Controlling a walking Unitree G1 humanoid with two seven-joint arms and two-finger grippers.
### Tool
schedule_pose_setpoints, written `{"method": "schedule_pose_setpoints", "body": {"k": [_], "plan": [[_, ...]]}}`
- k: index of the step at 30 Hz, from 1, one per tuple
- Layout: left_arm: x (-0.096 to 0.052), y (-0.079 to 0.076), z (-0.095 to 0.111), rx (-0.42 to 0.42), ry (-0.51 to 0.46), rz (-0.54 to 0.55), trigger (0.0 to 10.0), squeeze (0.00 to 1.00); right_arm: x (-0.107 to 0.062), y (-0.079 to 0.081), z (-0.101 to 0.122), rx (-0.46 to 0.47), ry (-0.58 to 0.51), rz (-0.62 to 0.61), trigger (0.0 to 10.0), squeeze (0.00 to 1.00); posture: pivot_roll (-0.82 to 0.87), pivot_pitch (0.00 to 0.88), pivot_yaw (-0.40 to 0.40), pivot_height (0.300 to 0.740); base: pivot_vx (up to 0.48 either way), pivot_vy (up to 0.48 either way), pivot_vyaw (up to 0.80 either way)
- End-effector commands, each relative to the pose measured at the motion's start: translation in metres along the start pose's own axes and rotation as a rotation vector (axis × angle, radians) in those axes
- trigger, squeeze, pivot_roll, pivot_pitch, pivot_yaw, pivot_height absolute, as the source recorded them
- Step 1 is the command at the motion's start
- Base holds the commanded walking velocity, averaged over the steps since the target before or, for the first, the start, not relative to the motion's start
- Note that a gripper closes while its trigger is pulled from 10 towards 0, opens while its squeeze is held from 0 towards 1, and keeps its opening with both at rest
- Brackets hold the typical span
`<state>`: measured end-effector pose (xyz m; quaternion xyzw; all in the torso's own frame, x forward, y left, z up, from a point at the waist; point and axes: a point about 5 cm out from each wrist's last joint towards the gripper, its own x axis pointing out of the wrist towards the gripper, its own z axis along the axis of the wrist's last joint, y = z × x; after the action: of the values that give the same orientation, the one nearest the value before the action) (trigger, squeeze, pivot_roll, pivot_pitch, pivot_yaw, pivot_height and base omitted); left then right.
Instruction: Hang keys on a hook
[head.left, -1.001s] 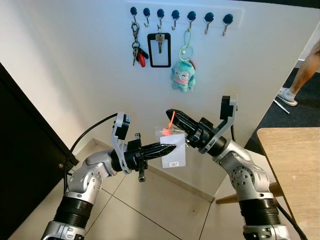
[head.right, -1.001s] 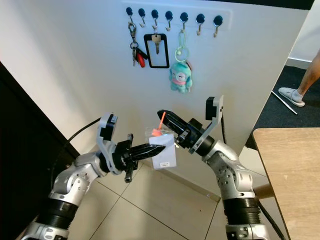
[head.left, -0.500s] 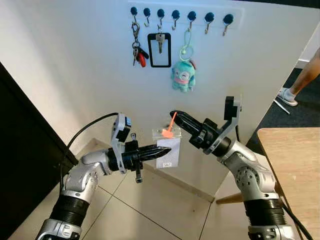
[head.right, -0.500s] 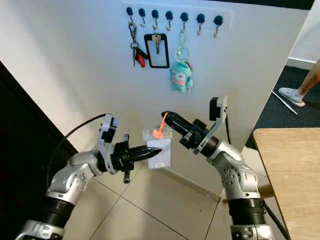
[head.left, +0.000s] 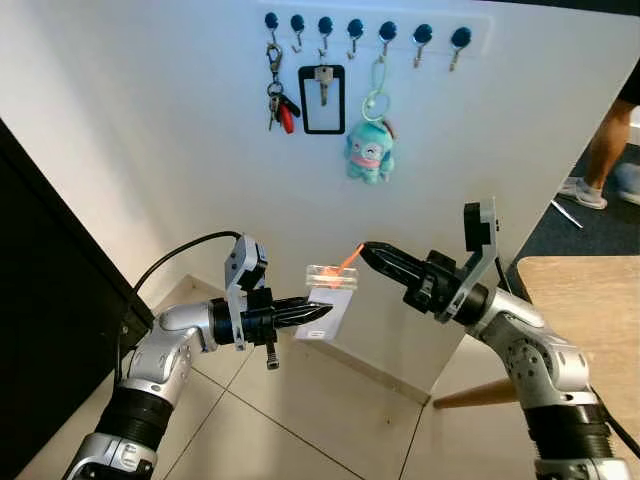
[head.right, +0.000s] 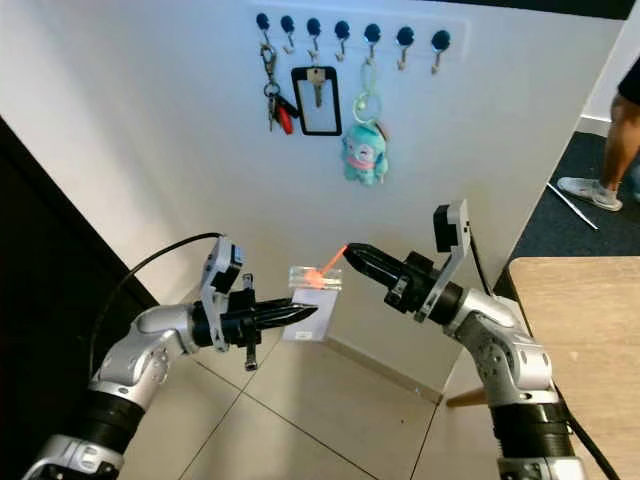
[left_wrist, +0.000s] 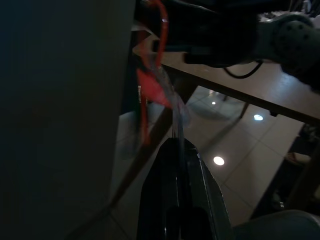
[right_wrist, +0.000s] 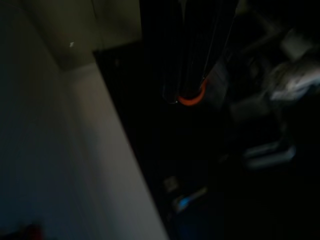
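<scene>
The left gripper (head.left: 322, 311) pinched the light, floppy clear tag pouch (head.left: 327, 301) by its edge; the right gripper (head.left: 364, 248) clamped its thin orange loop (head.left: 349, 262), the likelier hold for hooking.

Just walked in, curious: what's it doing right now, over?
Left gripper shut on clear tag pouch. Right gripper pinching its orange loop. Hook rack above, right hooks free. Nothing in the way.

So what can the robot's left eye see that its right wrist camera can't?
Left eye: the hook rack with a key bunch and a teal plush toy, plus the left gripper pinching a clear tag. Right wrist: a dark, close look along its own fingers. Both: the orange loop at the right gripper tips.
</scene>
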<state>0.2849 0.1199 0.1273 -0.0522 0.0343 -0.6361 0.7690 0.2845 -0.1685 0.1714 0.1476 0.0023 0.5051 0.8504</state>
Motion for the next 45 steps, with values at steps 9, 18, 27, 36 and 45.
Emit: {"method": "schedule_pose_setpoints", "body": {"k": [9, 18, 27, 36, 45], "plan": [[-0.005, 0.005, 0.000, 0.013, 0.002, 0.043, 10.0, 0.00, -0.010, 0.007, 0.004, 0.028, 0.009, 0.083, 0.0, 0.00, -0.15, 0.062, 0.082, 0.740, 0.000, 0.000, 0.00], [-0.001, 0.003, -0.001, 0.018, -0.002, 0.027, 10.0, 0.00, -0.004, 0.013, -0.001, 0.054, 0.003, 0.123, 0.0, 0.00, -0.15, 0.062, 0.084, 0.740, 0.000, 0.000, 0.00], [-0.004, 0.005, -0.001, -0.035, -0.032, 0.027, 10.0, 1.00, -0.003, 0.008, 0.002, 0.030, -0.030, 0.069, 0.0, 0.00, -0.15, 0.057, 0.088, 0.740, 0.000, 0.000, 0.00], [-0.010, 0.009, -0.008, -0.034, -0.005, 0.062, 10.0, 0.00, 0.000, 0.006, 0.002, 0.028, -0.050, 0.043, 0.0, 0.00, -0.15, 0.052, 0.086, 0.740, 0.000, 0.000, 0.00], [-0.024, 0.009, -0.033, -0.031, 0.157, 0.110, 10.0, 0.00, -0.001, 0.007, -0.002, 0.039, -0.032, 0.042, 0.0, 0.00, -0.15, 0.060, 0.088, 0.740, 0.000, 0.000, 0.00]]}}
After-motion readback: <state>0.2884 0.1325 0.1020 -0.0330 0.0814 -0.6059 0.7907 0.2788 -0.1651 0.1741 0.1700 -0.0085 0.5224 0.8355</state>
